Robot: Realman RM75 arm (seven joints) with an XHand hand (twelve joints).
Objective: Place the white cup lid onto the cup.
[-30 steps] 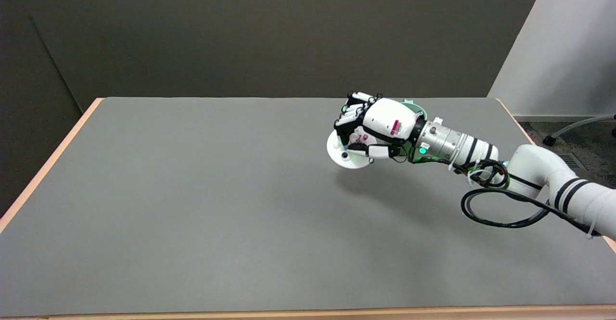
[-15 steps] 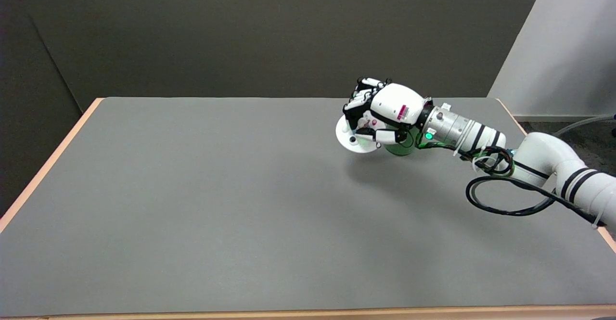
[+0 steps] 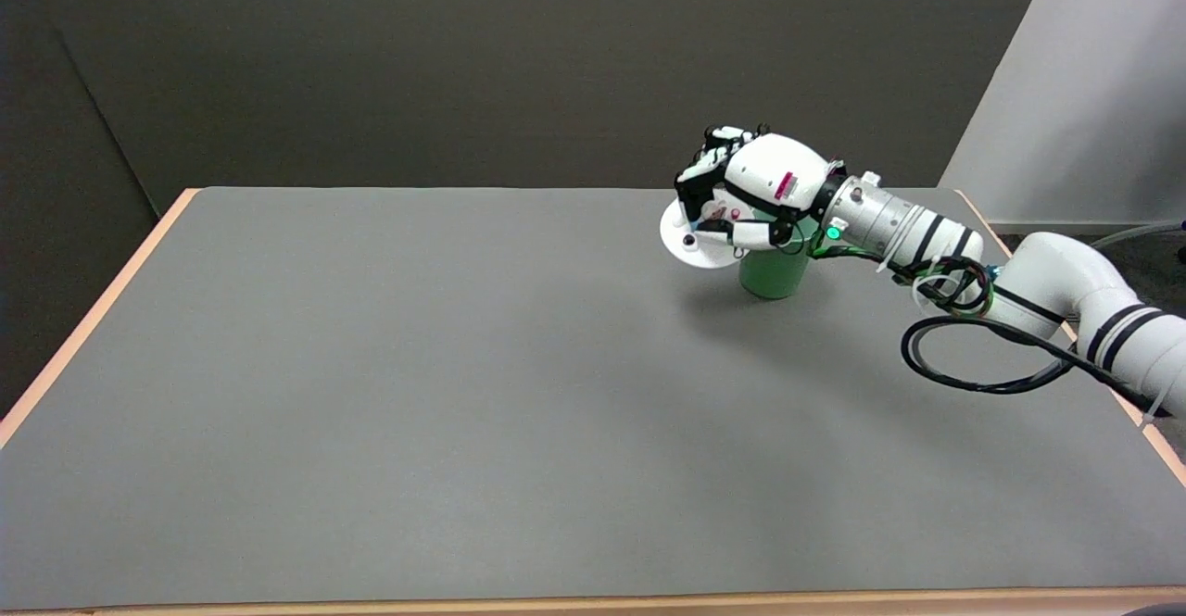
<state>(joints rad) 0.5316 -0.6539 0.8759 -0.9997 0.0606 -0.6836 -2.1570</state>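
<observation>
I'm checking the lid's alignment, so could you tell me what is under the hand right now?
Under the right hand stands the green cup on the table. The hand holds the white lid beside the cup's left. The hand covers the cup's rim, so its inside cannot be seen.

I can read no text, label or number anywhere; the small magenta patch on my right hand (image 3: 755,199) is too blurred to make out
</observation>
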